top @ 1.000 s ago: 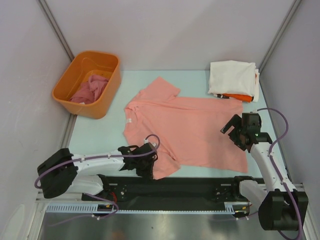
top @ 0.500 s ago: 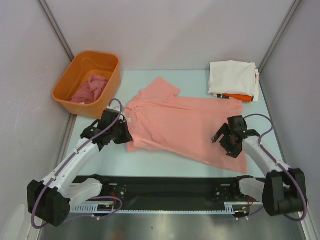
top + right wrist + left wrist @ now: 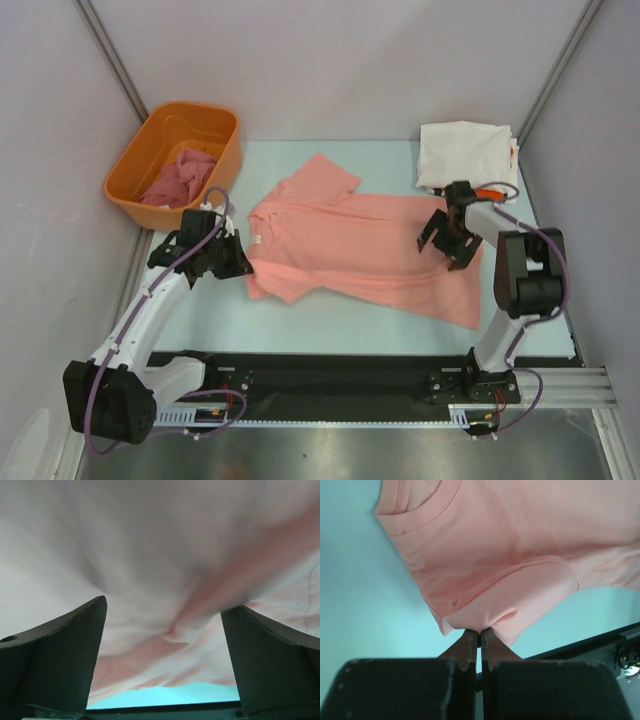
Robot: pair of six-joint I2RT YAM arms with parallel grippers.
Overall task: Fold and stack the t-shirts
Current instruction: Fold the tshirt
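Four shirts: a salmon shirt (image 3: 360, 250) spread flat right of the tub (image 3: 218, 190); a rose shirt (image 3: 180, 180) crumpled inside the tub; a white shirt (image 3: 465, 155) folded on top of an orange shirt (image 3: 487, 192), far right of the tub. Two arms: the left gripper (image 3: 238, 265), reaching forward just nearer than the tub, is pinched tight on the salmon shirt's left edge; the right gripper (image 3: 447, 238) angles down over that shirt's right end, jaws spread wide, cloth between them.

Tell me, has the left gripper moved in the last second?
Yes. The left gripper, shut on the salmon shirt, has swung away from the table's near edge, toward the orange tub.
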